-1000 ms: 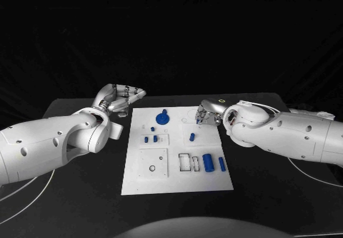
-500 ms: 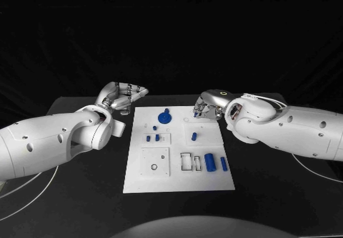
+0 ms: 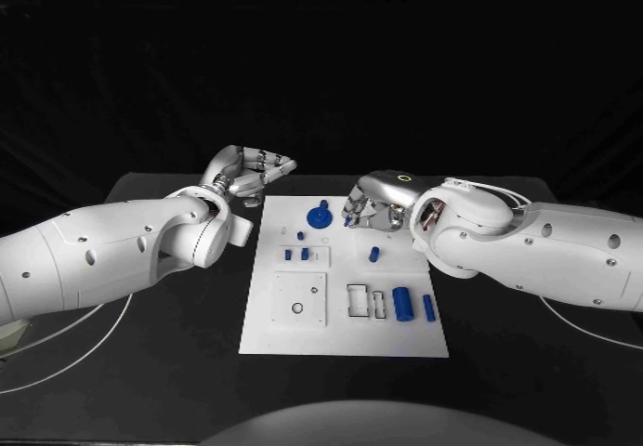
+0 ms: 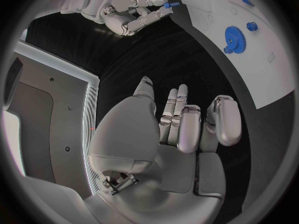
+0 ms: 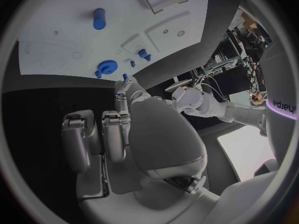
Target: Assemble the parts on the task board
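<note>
The white task board (image 3: 345, 334) lies in the middle of the black table. A blue gear (image 3: 319, 216) sits at its far end, also seen in the wrist views as the gear (image 4: 233, 37) (image 5: 107, 67). My right hand (image 3: 373, 208) hovers over the board's far edge, just right of the gear, and pinches a small blue peg (image 4: 169, 5) at its fingertips; the peg (image 5: 124, 77) stands close to the gear. My left hand (image 3: 249, 173) hangs beyond the board's far left corner, fingers curled in on nothing (image 4: 181, 129).
Several small blue pegs (image 3: 295, 253) stand in the board's middle, with one more (image 3: 373, 253) to the right. Two blue cylinders (image 3: 400, 304) lie beside rectangular slots (image 3: 360, 300). Black rings (image 3: 297, 307) sit on a square plate at the near left.
The camera has shifted. My right hand has moved along the board's far edge toward the gear with the small peg. My left hand has stayed put.
</note>
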